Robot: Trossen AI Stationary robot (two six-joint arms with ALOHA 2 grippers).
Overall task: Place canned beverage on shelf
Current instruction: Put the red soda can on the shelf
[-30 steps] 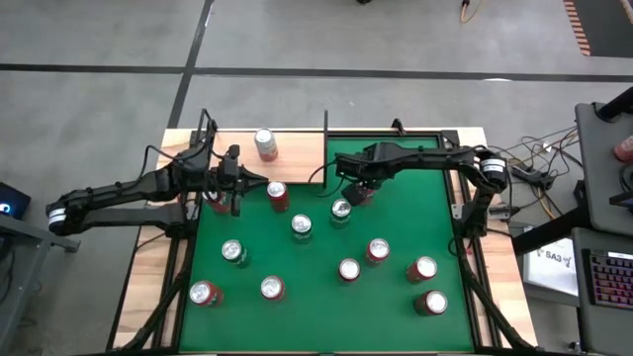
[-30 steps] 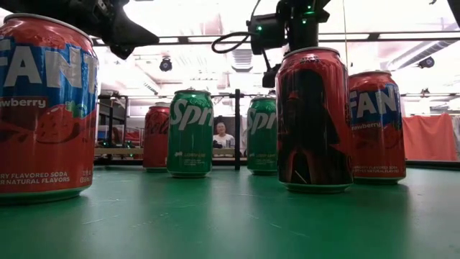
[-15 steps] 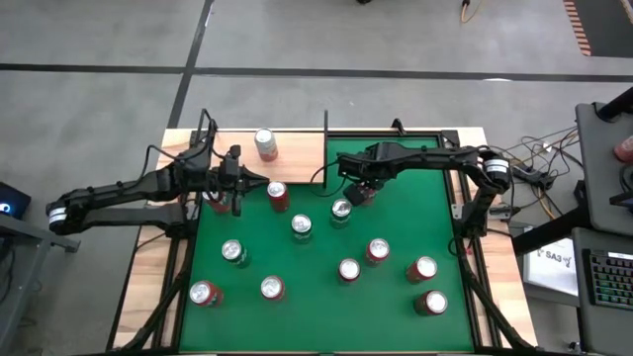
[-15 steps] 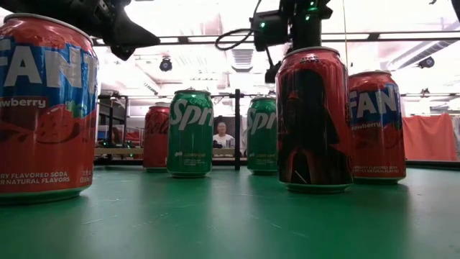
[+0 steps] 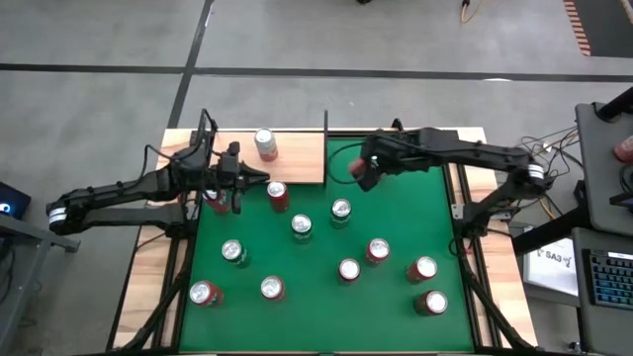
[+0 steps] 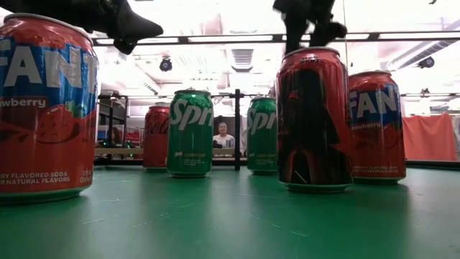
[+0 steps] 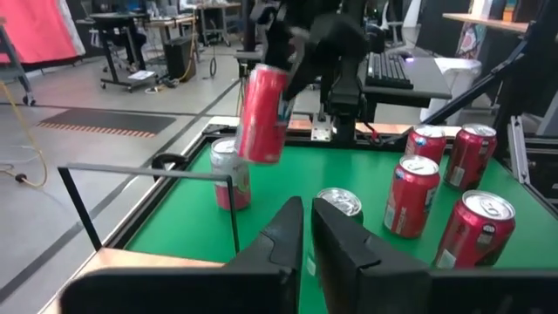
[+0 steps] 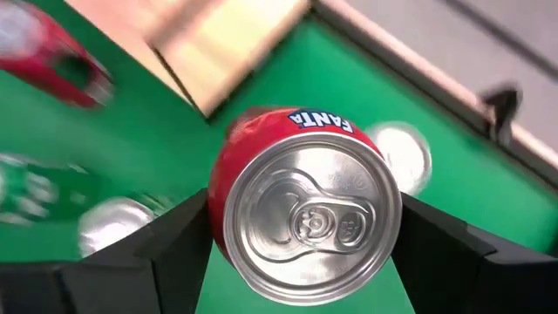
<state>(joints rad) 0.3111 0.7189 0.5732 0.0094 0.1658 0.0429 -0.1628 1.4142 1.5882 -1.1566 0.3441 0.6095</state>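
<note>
Right tool (image 8: 301,249): clamped on a red Fanta can (image 8: 301,201), one dark finger on each side of it; seen from the wrist, the can's silver top with its pull tab faces the camera.
Held can, seen from above (image 5: 359,169): lifted over the far part of the green mat, just off the shelf's right end, carried by the right arm reaching in from the right.
Held can, seen from the left wrist (image 7: 261,113): in the air and tilted, clear of the cans standing under it.
Shelf (image 5: 297,150): pale wood panel at the far edge of the bench, left of centre, with thin black rods rising from it.
Can on shelf (image 5: 265,144): one can with a silver top stands upright on the panel, towards its middle.
Left tool (image 7: 307,228): fingers pressed together with nothing between them, at the shelf's near left edge, above the mat.
Red can by left tool (image 5: 277,195): upright on the mat, just beside the tool's tip.
Green mat (image 5: 396,326): covers the bench; several more cans stand upright, spread over its middle and near part.
Low view: the nearest can (image 6: 44,108) fills the left side; two green Sprite cans stand farther back.
Background: a person (image 6: 223,134) sits well behind the bench.
</note>
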